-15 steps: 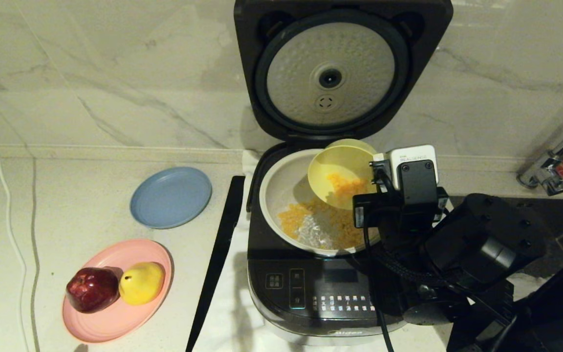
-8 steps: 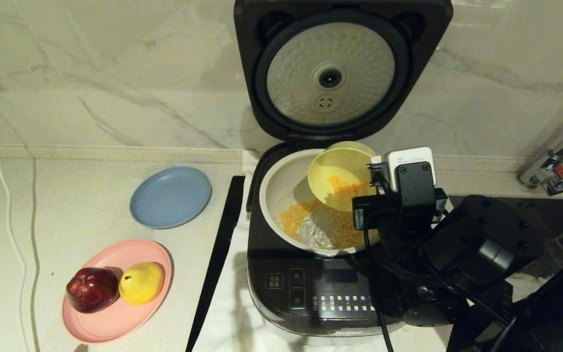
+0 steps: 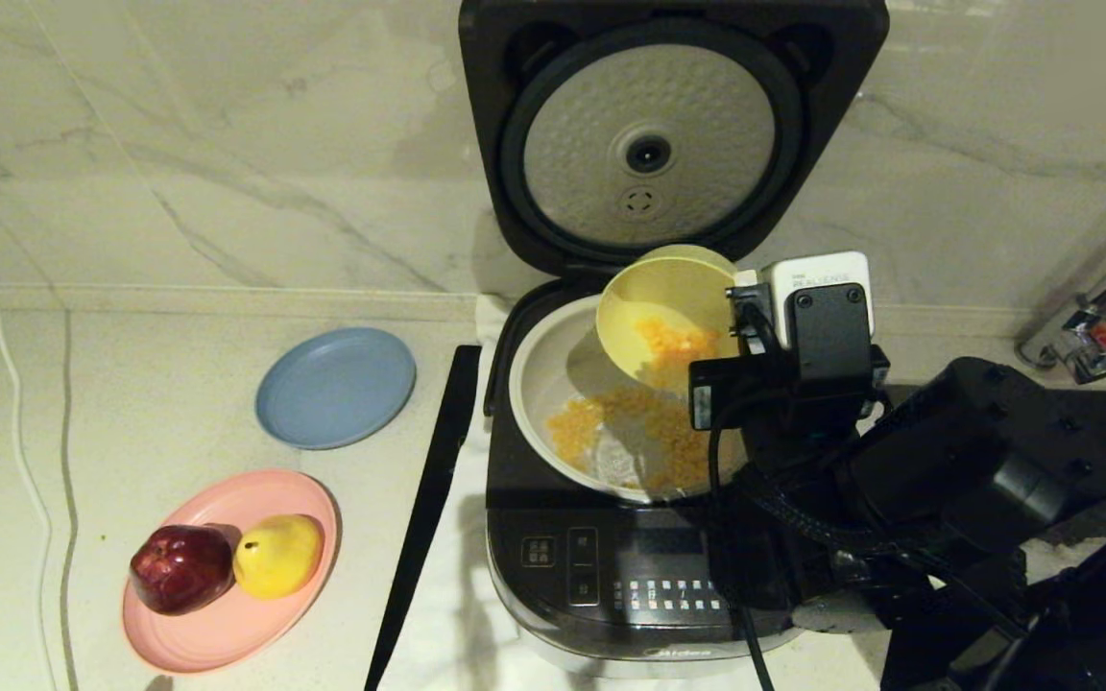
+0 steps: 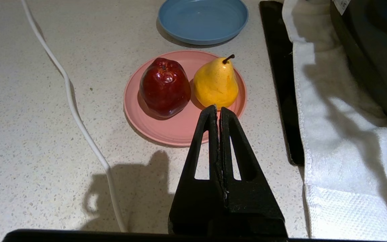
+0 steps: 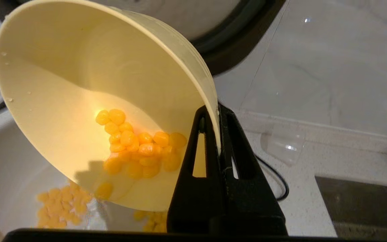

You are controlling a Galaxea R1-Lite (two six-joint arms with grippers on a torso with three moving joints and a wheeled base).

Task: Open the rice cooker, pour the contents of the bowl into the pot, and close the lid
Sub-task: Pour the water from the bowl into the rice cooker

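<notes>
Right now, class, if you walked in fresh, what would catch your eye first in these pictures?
First the bowl, tipped over the open pot and pinched at its rim by the right gripper, with kernels clinging inside and more lying in the pot. Behind it the lid stands upright, silver underside showing. Off to the left, a red apple and yellow pear share a pink plate.

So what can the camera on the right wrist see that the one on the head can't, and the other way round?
Only the right wrist view shows the right gripper shut on the bowl's rim.

Only the head view shows the cooker's front panel, the blue plate and the pink plate with two fruits.

Both show the tilted bowl over the pot, with kernels already in it.
</notes>
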